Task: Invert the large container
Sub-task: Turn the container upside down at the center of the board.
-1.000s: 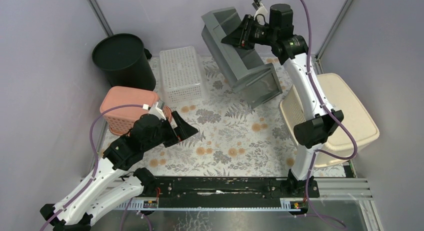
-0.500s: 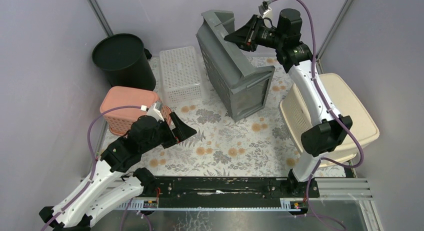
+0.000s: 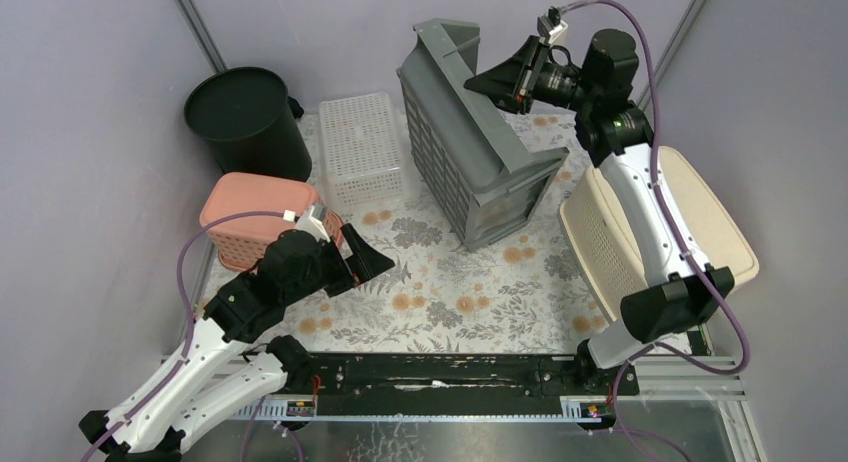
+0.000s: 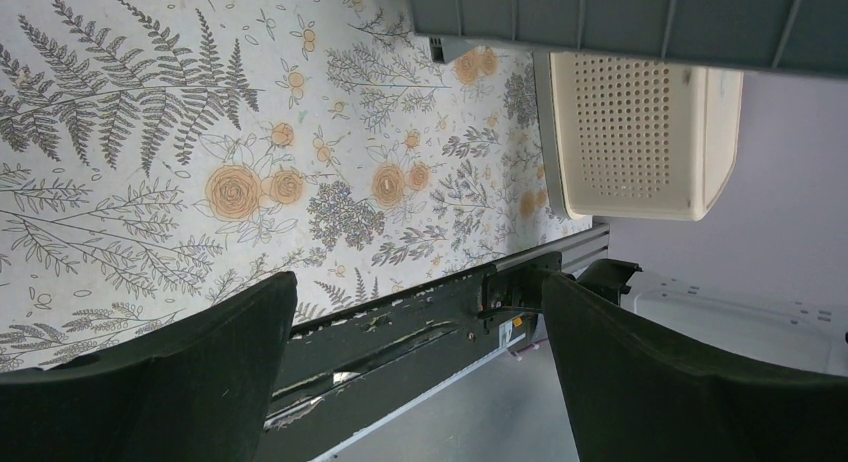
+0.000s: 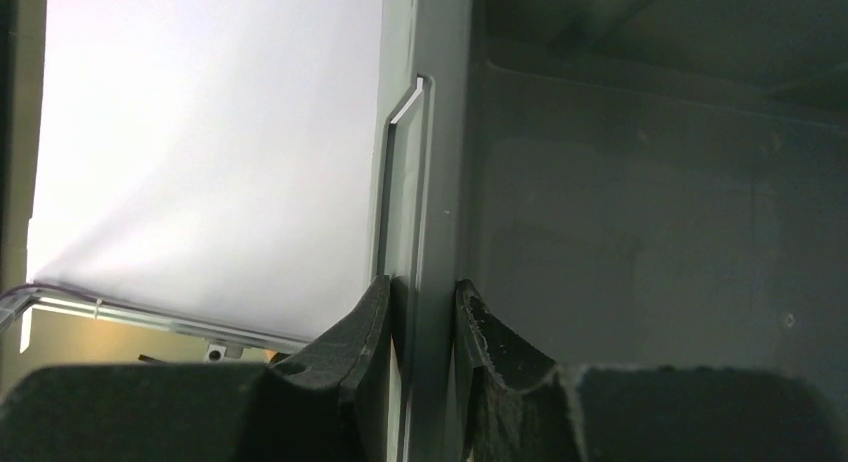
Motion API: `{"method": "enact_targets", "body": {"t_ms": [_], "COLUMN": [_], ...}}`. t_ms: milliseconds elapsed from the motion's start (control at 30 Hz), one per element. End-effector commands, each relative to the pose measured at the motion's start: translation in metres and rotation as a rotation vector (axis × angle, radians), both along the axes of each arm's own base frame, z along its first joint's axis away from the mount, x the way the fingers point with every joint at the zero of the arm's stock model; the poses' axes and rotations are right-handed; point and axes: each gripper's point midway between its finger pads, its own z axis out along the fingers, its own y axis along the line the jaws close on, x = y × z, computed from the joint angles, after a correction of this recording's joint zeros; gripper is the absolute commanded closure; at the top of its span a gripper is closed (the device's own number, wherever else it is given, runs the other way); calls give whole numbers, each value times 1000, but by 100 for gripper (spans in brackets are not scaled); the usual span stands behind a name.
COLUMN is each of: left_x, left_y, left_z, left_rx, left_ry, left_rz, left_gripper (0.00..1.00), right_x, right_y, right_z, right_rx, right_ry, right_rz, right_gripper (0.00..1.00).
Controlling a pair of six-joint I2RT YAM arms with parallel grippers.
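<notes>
Large grey container: held in the upper centre of the top view, tipped up and leaning, with its lower end in the air above the cloth and its upper end raised toward the back wall.
Right gripper: clenched on the container's rim near the raised end; in the wrist view one finger pressed each face of the thin grey wall.
Left gripper: released, jaws spread wide with nothing between them, hovering over the cloth at the lower left of the top view.
Floral cloth: covered the table.
Black bin: stood upright in the upper left of the top view.
White lattice basket: lay just right of the bin, between it and the grey container.
Pink basket: sat at the left, below the bin, partly behind the left arm.
Cream perforated basket: sat at the right edge, near the container's lower end, with the right arm crossing in front of it.
</notes>
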Motion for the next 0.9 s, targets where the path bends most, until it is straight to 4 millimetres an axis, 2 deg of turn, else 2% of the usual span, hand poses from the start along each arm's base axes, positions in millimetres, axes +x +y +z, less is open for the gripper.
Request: {"method": "enact_targets", "body": {"t_ms": [0, 267, 467, 667, 867], "left_x": [5, 9, 11, 12, 13], "left_y": [-2, -8, -10, -12, -12], "left_z": [-2, -2, -1, -3, -3], "left_rx": [-9, -16, -15, -14, -15], "left_ry": [-2, 1, 2, 6, 4], "left_rz": [14, 11, 6, 3, 6], "left_gripper": [0, 0, 0, 0, 0], "right_x": [-63, -99, -118, -125, -129], "right_y": [-14, -21, -25, -24, -25], "right_z": [68, 73, 58, 35, 32], "right_rx": [75, 64, 53, 48, 65], "right_ry": [-287, -304, -270, -222, -206], "right_rz": [60, 96, 115, 147, 159], "right_gripper": [100, 100, 100, 100, 100]}}
